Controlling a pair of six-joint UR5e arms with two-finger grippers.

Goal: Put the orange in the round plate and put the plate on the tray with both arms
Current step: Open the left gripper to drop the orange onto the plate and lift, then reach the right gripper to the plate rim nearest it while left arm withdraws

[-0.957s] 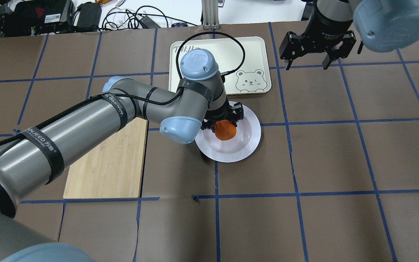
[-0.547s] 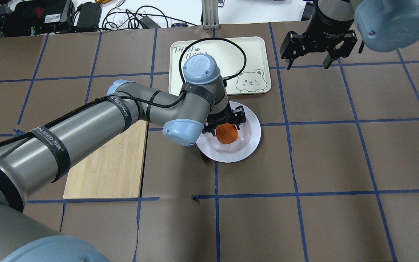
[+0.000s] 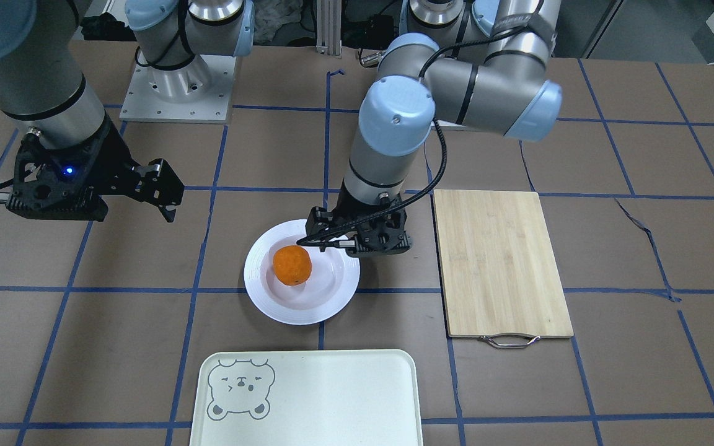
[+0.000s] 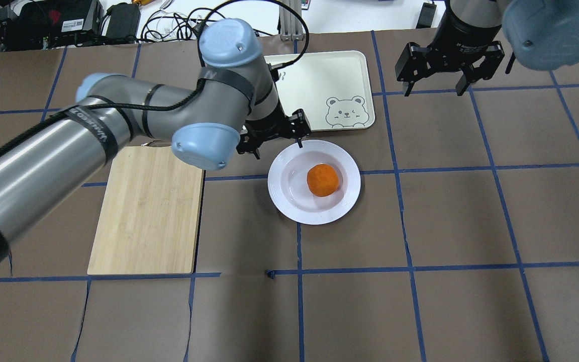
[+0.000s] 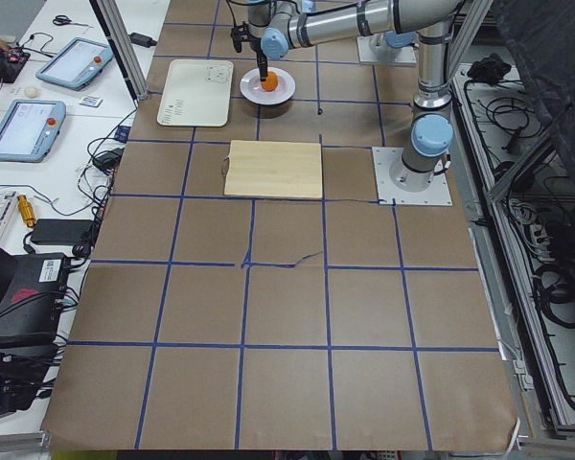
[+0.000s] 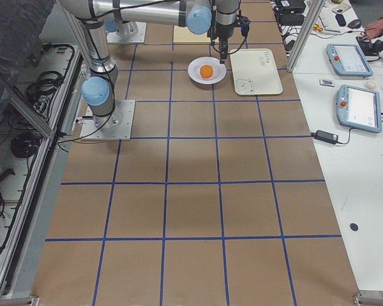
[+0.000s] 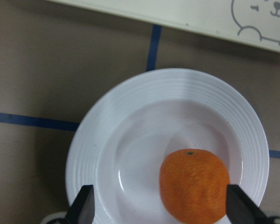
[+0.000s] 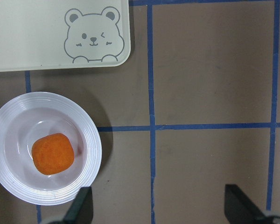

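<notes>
The orange [image 4: 322,180] rests in the round plate [image 4: 352,168], mid-frame.
We see the left gripper [image 4: 278,146] spread empty at its upper-left rim; the right gripper [image 4: 438,85] likewise empty, but well away from the plate.

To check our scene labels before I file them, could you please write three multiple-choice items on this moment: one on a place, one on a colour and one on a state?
1. Of the tray, the cutting board and the plate, which holds the orange?
A. the tray
B. the cutting board
C. the plate

2. What colour are the lines on the table?
A. red
B. blue
C. yellow

3. How is the left claw?
A. open, apart from the orange
B. shut on the orange
C. shut on the plate's rim

Answers:
1 C: the orange sits in the plate's hollow.
2 B: every grid line is blue.
3 A: its fingers are spread at the plate's edge and do not touch the fruit.
</notes>
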